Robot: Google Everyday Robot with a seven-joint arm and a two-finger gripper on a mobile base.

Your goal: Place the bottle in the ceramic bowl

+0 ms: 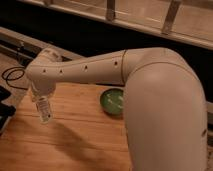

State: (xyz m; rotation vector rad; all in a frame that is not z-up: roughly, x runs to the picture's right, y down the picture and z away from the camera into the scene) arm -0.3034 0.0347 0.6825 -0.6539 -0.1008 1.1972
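Note:
My gripper (42,101) is at the left, at the end of the white arm that reaches across from the right. It is shut on the bottle (46,113), a small whitish bottle with a light label, which hangs upright below it and well above the wooden table. The ceramic bowl (112,101), small, round and glossy green, sits on the table to the right of the gripper. Its right side is hidden behind my arm's elbow. The bottle is well to the left of the bowl and apart from it.
The wooden table (75,142) fills the lower part of the view. A black cable (12,76) loops on the floor at the far left, with a dark object (5,110) at the table's left edge. A metal rail (30,42) and dark wall run behind.

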